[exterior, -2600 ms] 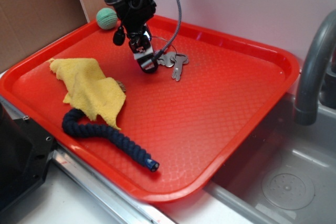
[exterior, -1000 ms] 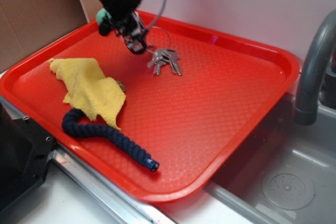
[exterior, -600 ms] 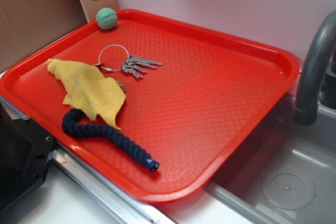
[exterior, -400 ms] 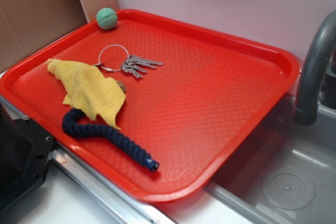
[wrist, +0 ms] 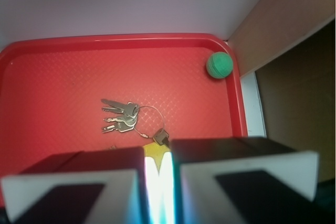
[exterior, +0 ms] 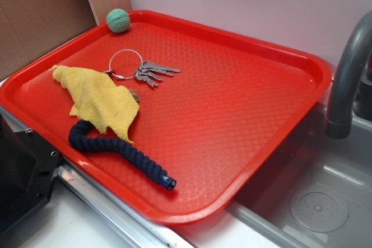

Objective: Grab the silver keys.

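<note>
Silver keys (exterior: 152,72) on a thin wire ring lie flat in the red plastic tray (exterior: 232,120), toward its far left part, touching nothing but the yellow cloth's (exterior: 97,97) edge. A dark blue rope (exterior: 119,152) curls along the near edge; a green ball (exterior: 118,20) sits in the far left corner. The gripper (wrist: 157,182), seen from the wrist, is nearly closed and empty.

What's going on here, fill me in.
Nothing is being held right now. The silver keys lie flat on the red tray, their ring touching the edge of the yellow cloth, with a green ball in the far corner. The robot's hand is raised above the tray, looking down, its fingers nearly closed on nothing.
</note>
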Available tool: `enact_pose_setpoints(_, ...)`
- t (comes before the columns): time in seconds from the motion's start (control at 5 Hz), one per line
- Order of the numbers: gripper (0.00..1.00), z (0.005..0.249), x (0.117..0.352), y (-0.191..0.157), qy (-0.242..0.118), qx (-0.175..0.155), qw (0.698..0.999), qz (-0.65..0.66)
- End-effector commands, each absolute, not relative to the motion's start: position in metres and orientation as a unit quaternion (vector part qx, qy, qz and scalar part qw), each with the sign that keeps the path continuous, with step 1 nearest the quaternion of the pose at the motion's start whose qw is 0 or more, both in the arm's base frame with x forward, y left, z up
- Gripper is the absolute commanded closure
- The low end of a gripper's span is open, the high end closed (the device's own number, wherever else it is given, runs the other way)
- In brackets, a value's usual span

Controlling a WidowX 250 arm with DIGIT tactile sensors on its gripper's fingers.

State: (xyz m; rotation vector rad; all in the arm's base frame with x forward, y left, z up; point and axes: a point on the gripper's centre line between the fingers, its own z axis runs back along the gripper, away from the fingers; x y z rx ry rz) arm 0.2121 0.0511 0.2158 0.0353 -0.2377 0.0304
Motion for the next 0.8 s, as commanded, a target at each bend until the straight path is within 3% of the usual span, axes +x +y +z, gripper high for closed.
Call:
enact_pose_setpoints(0.0, 0.0, 0.161, 0.253, 0.05, -0.113, 0.01, 0.991, -0.07)
enact_pose_setpoints(0.2, 0.0, 0.127, 0.264, 0.048, -0.092, 0.008, 0.996, 0.019)
enact_pose_setpoints(0.4, 0.0, 0.108, 0.27, 0.057, -0.065, 0.03, 0.996, 0.045)
enact_pose_setpoints(0.6, 0.0, 0.096, 0.261, 0.064, -0.069, 0.007, 0.996, -0.051)
